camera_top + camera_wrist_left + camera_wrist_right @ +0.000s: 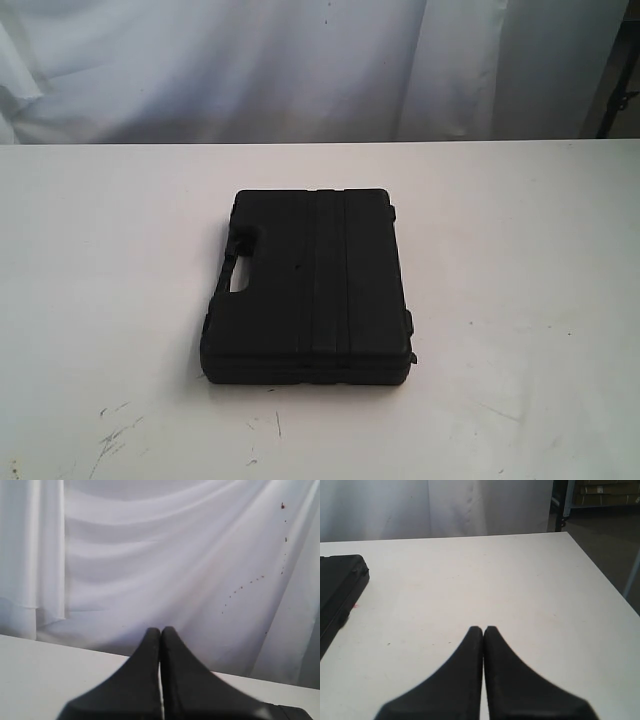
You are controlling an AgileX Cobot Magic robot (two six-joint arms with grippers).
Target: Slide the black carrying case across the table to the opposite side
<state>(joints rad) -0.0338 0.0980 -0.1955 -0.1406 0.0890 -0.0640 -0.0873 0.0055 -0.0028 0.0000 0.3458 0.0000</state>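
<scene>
No legible text, label, brand, number or sign in any view. Black carrying case (310,290): plain ribbed lid, no lettering readable. Table (520,300): dark scuffs (115,432) near front edge, scratches only, not writing. Cardboard boxes (607,492) on shelf beyond table, right wrist view: possible printing, too small and blurred to read. Curtain (165,555): scattered reddish specks, stains only, no characters.

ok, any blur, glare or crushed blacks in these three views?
Exterior view: soft and washed out; case detail mostly lost in black on the bright table. Left wrist view: left gripper blurred, curtain sharper. Right wrist view: right gripper also out of focus, no hard glare.
</scene>
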